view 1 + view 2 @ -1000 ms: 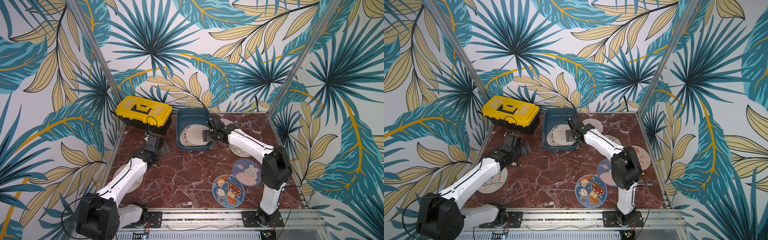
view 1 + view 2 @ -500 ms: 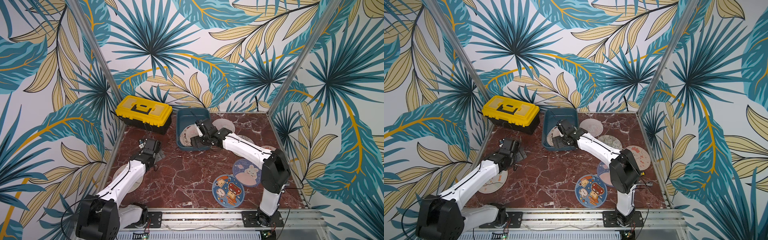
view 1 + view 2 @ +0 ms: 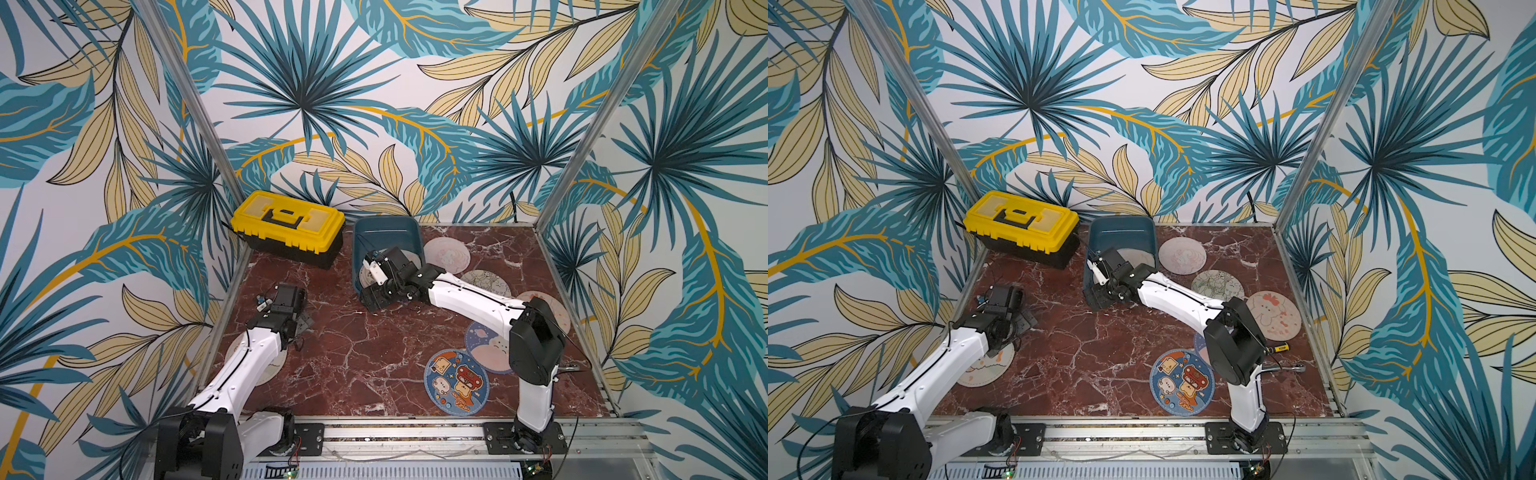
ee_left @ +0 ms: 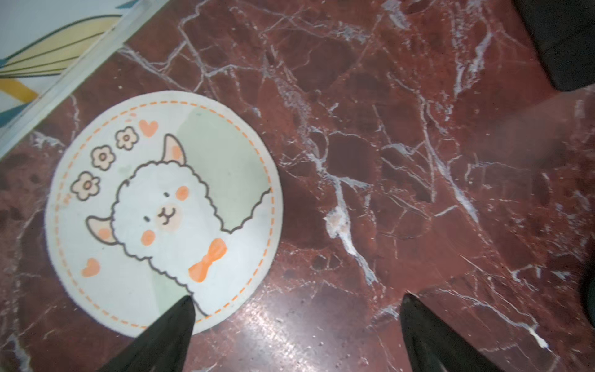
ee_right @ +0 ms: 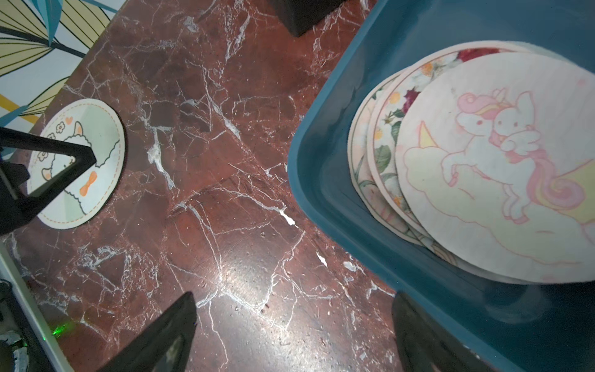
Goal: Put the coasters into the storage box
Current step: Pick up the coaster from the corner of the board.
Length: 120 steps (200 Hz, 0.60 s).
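My left gripper (image 4: 296,309) hangs wide open and empty above the marble tabletop (image 4: 386,161). One fingertip (image 4: 180,312) overlaps the near edge of the alpaca coaster (image 4: 161,209), which lies flat and mostly outside that finger; its edge and bare marble show between my fingers. My right gripper (image 5: 293,309) is also spread wide with nothing in it. It straddles the wall of the storage box (image 5: 322,193), with one fingertip over marble and the other above the wall. Inside the box, beyond that finger, the unicorn coaster (image 5: 502,167) tops the floral coaster (image 5: 386,128). The blue cartoon coaster (image 3: 456,382) lies well apart from both grippers.
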Tool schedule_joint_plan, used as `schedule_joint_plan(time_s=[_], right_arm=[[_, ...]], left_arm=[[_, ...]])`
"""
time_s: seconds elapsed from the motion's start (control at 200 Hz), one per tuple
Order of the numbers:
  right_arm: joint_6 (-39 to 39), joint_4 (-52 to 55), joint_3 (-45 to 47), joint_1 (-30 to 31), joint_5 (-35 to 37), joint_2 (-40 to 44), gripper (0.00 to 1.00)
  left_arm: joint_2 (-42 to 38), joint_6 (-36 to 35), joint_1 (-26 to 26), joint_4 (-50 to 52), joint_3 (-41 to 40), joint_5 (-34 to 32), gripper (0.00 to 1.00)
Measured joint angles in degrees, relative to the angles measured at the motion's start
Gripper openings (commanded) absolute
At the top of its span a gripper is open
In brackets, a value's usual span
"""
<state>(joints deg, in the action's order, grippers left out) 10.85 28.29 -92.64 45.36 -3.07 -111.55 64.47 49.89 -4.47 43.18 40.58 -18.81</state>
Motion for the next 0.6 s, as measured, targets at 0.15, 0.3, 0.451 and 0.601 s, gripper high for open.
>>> schedule_joint_plan(time_s=[0.15,0.3,0.451,0.601], right_arm=[[0.00,-1.01,0.04,0.00,-1.07,-0.55,0.94],[-0.02,-2.34,0.07,0.07,-2.14,-0.63,0.94],[0.00,-3.85,0.26,0.07,-3.13,-0.96,0.94],[0.00,-4.66,0.92,0.07,-3.72,-0.98,0.94]], left_arm=[[-0.63,-0.04,3.37,1.81,-0.74,0.26,0.99],[1.90,-0.61,5.55,2.69,-0.74,0.85,1.00],[5.92,-1.20,5.97,2.99,-0.68,1.81,1.00],[10.10,-1.66,6.08,3.06,-0.66,2.78,1.00]])
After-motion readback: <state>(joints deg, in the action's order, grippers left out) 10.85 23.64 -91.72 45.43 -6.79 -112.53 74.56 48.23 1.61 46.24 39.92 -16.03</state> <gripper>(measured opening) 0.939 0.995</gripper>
